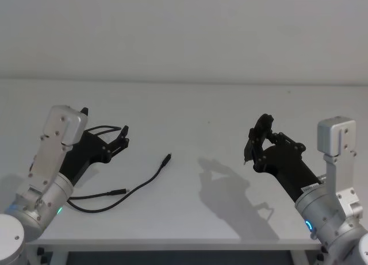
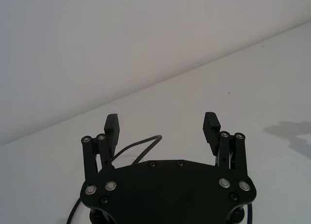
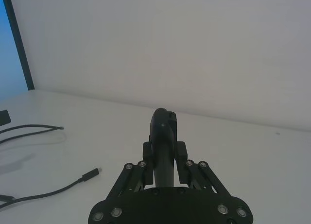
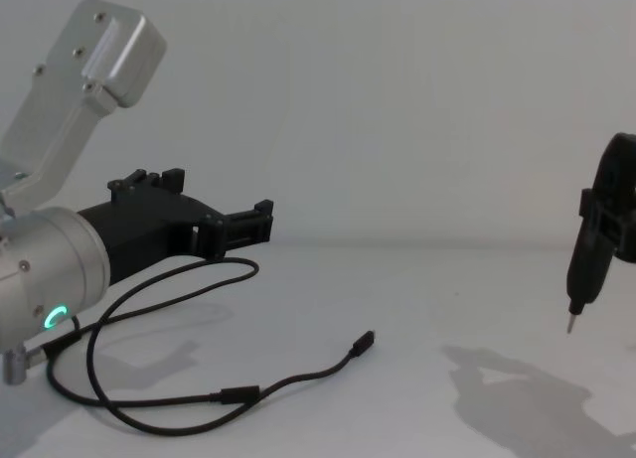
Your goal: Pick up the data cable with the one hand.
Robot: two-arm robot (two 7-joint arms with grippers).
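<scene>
Stretching across, wide white table (image 1: 230, 104). Hovering over its left side, flat black plastic two-finger left gripper (image 1: 123, 136), jaws spread wide. Raised at right, black right gripper (image 1: 260, 135), clamped on tapered black pen-like tool (image 4: 583, 264). Lying in loose loops below left gripper, thin black data cable (image 1: 156, 174).

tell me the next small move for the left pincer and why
Probably lower the left pincer onto the data cable: it is open and hovers above the cable's loop, not touching it. The right pincer sits apart, shut on a pen-like tool.
</scene>
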